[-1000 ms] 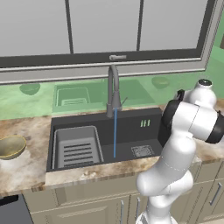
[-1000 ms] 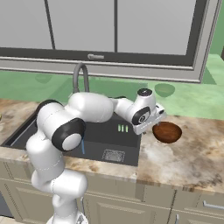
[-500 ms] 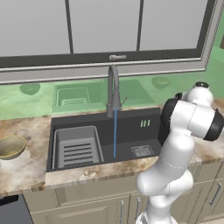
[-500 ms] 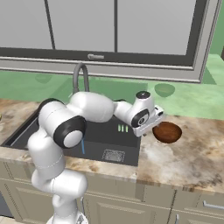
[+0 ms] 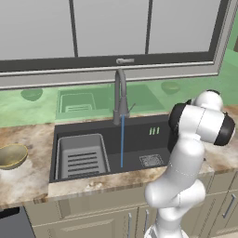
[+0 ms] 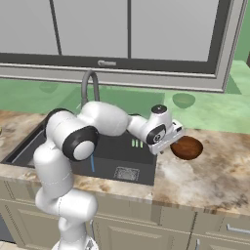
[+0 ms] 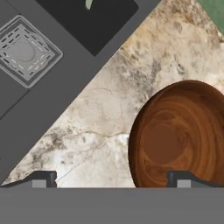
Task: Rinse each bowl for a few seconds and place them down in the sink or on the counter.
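The hand hangs just above the bench, to the right of the sink, with its two dark fingertips spread wide apart and nothing between them. In the hand view one fingertip sits over bare mottled stone, while the other lies over the near rim of the reddish-brown bowl; whether it touches the rim cannot be told. That bowl stands upright on the bench, its wood-grained inside facing up, just beside the sink's right edge. From the right base view the same bowl rests on the stone right next to the hand, which reaches toward it from the sink side.

The olive-gold bowl sits on the bench at the far left, well apart from the arm and on the other side of the sink. Inside the dark basin a grey slotted tray lies in the left part, and a square drain is set in the floor toward the right. A thin blue stream of water falls straight down from the faucet into the basin between the tray and the drain. In the hand view the drain appears at the upper left, beyond the sink's dark edge.
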Motion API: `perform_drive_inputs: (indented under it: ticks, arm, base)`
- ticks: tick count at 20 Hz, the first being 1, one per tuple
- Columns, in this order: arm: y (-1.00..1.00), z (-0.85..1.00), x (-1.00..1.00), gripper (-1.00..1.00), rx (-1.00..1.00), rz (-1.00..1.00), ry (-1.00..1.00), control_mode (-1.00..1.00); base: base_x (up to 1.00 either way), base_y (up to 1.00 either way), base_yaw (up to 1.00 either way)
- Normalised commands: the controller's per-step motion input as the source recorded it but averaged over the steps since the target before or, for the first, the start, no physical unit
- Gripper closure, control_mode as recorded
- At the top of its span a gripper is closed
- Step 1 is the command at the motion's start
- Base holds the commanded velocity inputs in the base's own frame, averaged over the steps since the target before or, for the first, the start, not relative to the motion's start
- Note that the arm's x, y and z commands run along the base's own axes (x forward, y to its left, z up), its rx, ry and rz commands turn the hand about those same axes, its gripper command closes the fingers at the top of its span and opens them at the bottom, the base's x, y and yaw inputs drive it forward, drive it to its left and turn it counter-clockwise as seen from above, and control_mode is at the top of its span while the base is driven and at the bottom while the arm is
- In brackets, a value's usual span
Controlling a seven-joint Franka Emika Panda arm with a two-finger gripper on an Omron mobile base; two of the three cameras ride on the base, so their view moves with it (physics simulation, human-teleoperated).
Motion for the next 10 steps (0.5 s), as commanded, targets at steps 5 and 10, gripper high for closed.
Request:
perform_drive_inputs:
  ticks: [5, 10]
  arm:
    - [-0.08, -0.1, 0.09, -1.0, 0.0, 0.0, 0.0, -1.0]
    - [-0.12, -0.07, 0.11, -1.0, 0.0, 0.01, 0.0, -1.0]
  base:
    - [0.0, 0.0, 0.0]
    - [0.0, 0.0, 0.0]
